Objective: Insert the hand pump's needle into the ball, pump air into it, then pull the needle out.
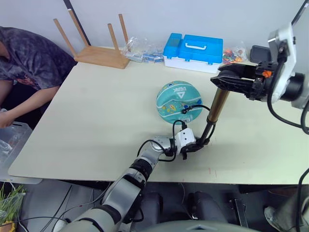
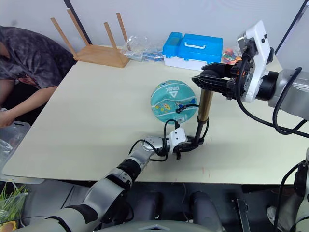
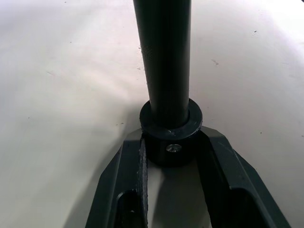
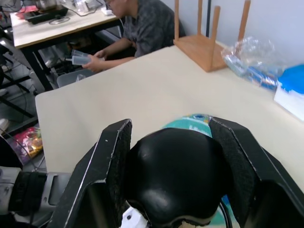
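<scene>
At the table's left edge a person [image 1: 24,58] in a dark patterned shirt leans over a clear bin, well apart from the work, and an upturned wooden stool [image 1: 99,46] rests at the far edge of the pale beige table [image 1: 87,121]. Nearer the middle, the left gripper [image 1: 195,144] lies low on the tabletop with its two black fingers [image 3: 128,175] closed around the black bottom cap of the hand pump [image 1: 217,106], a slim bronze-gold cylinder with black end caps; this looks meant to pin the base so the pump stays standing. Just behind it sits the teal-turquoise ball [image 1: 179,101] with white lettering and cartoon prints, close enough for the thin black hose [image 1: 195,107] to loop from the pump onto the ball's near side. The needle at the hose tip is too small to make out, so whether it is seated cannot be told. Behind the ball lies a blue plastic case [image 1: 193,48]. To the right, the right gripper [image 4: 173,175] clasps the pump's rounded black handle from the side, apparently placed to drive pumping strokes.
</scene>
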{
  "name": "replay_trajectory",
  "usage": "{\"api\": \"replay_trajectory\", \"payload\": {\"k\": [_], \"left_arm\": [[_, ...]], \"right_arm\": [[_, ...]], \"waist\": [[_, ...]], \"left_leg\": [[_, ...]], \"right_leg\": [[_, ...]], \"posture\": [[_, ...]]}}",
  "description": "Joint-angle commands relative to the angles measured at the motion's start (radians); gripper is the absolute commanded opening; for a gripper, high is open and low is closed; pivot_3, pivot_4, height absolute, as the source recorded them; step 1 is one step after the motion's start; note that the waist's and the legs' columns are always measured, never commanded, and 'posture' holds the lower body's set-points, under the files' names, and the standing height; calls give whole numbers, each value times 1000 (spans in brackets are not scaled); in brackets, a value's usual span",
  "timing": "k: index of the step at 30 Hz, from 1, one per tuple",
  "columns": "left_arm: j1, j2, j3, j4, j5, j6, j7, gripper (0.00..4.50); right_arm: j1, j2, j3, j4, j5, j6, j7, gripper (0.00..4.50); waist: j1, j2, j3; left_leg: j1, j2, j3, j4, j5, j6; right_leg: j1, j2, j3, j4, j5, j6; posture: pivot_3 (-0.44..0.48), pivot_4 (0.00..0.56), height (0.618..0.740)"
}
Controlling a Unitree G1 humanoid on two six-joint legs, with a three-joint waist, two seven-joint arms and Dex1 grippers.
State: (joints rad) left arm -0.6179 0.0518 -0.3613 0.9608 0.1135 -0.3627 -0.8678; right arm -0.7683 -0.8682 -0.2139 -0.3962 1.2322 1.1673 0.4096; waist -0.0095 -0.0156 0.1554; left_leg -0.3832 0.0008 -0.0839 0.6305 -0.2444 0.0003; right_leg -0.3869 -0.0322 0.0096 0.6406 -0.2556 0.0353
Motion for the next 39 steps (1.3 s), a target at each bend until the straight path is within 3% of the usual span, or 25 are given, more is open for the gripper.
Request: {"api": "replay_trajectory", "payload": {"k": [1,6,11,13,17,21,26,31,36,39], "left_arm": [[67,36,-42,139,76,68,7,954],[74,42,-40,127,73,67,1,954],[87,49,-40,111,71,69,0,954],[87,49,-39,107,70,72,2,954],[86,46,-37,100,69,79,8,954],[85,44,-36,88,67,88,11,954],[81,51,-33,93,67,90,9,954],[69,50,-32,109,68,90,9,954],[59,44,-31,122,68,84,5,954],[57,40,-33,129,69,79,5,954]], "right_arm": [[11,-31,-86,-62,-13,-51,-12,2073],[148,15,-32,-93,-73,-106,-1,2073],[339,96,127,-78,-247,-233,54,2073],[429,142,212,-40,-335,-300,85,2073],[552,197,363,72,-529,-444,155,2073],[610,250,434,191,-667,-569,207,2073],[561,242,351,129,-664,-592,236,2073],[455,212,216,11,-547,-512,223,2073],[295,130,31,-119,-317,-331,147,2073],[202,81,-50,-133,-181,-247,89,2073]], "waist": [[0,0,0],[0,-3,-2],[-5,-9,-10],[-6,-14,-16],[-9,-12,-21],[-11,-20,-28],[-10,-18,-31],[-8,-13,-24],[-2,0,-7],[0,-1,-2]], "left_leg": [[0,0,0,0,0,0],[1,0,1,0,0,0],[3,1,1,1,0,0],[5,2,1,0,0,0],[7,2,-1,-1,0,0],[18,3,-1,-6,0,0],[22,4,-1,-10,0,-1],[20,3,0,-10,0,-1],[10,0,0,-7,0,0],[0,0,-1,-1,0,0]], "right_leg": [[0,0,0,0,0,0],[1,0,-1,0,0,0],[3,1,-1,0,0,0],[6,3,-2,0,-1,0],[6,3,0,0,-1,0],[12,4,1,-1,-2,-2],[14,1,2,-1,-4,-6],[13,2,3,-1,-2,-3],[6,1,2,0,-1,-1],[0,1,0,0,0,1]], "posture": [[0,150,740],[0,150,740],[0,150,740],[0,150,740],[0,150,740],[0,150,740],[0,150,740],[0,150,740],[0,150,740],[0,150,740]]}}
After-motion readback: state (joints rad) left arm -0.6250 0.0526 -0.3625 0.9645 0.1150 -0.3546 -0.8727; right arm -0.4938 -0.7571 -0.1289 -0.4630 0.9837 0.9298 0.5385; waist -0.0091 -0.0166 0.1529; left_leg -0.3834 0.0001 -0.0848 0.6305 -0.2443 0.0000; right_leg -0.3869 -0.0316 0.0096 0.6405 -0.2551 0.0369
